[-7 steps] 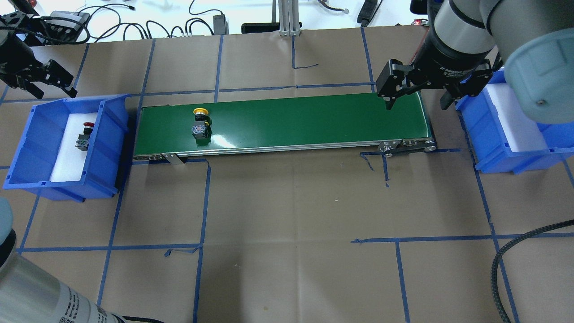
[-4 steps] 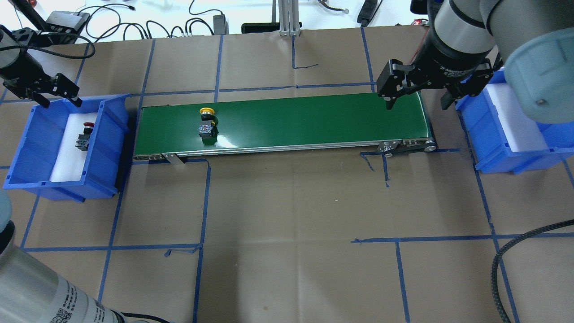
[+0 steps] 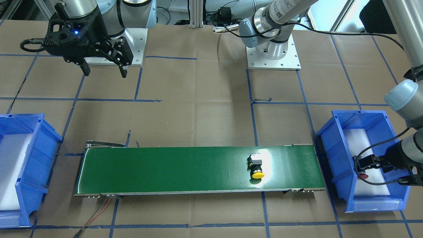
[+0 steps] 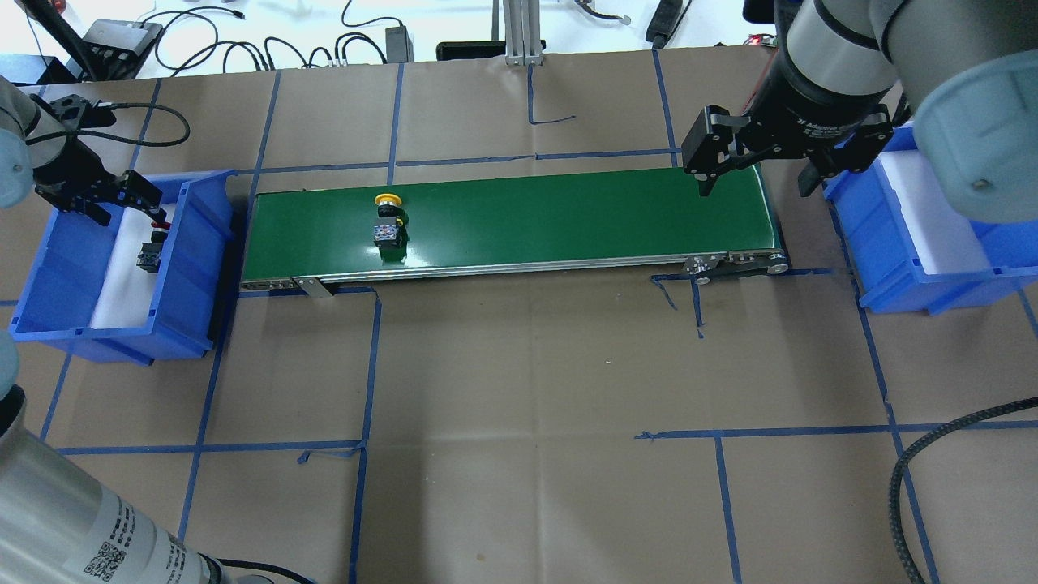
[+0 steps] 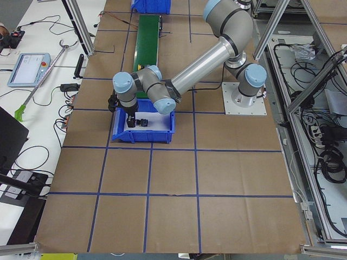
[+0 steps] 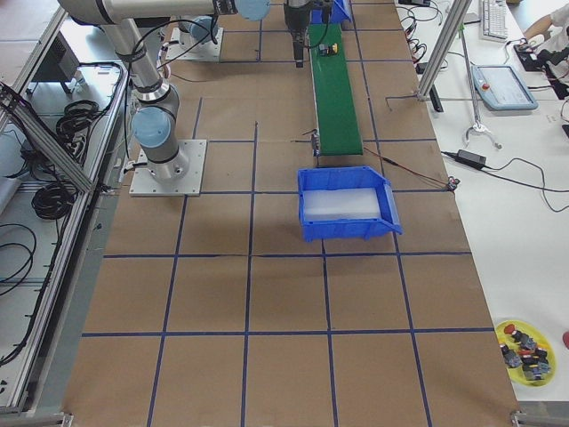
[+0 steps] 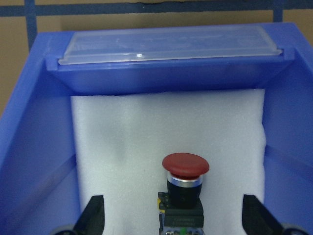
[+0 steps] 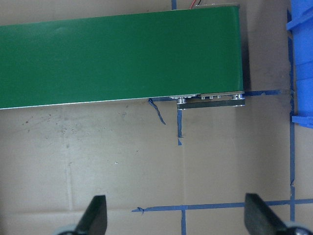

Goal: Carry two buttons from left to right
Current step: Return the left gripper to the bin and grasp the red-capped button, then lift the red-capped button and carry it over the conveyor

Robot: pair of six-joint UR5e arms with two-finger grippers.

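The yellow-capped button [image 4: 388, 219] lies on its side on the green conveyor belt [image 4: 568, 215], near the belt's left end; it also shows in the front view [image 3: 256, 167]. The red-capped button [image 7: 185, 188] lies on white foam in the left blue bin [image 4: 203, 243]. My left gripper [image 4: 130, 212] is open and is still coming down over that bin, its fingers [image 7: 93, 215] above the red button without touching it. My right gripper [image 4: 754, 191] is open and empty, high above the bare table in front of the belt's right end [image 8: 215, 54].
The right blue bin [image 4: 884, 268] with white foam stands past the belt's right end and holds nothing I can see. Cables [image 4: 243, 40] and an aluminium post [image 4: 519, 32] lie along the table's back edge. A black braided cable [image 4: 916, 470] curves in at the front right.
My left gripper has moved down and right towards the left bin, over the red button. The yellow button has travelled a little to the right on the belt. The right arm has not moved.
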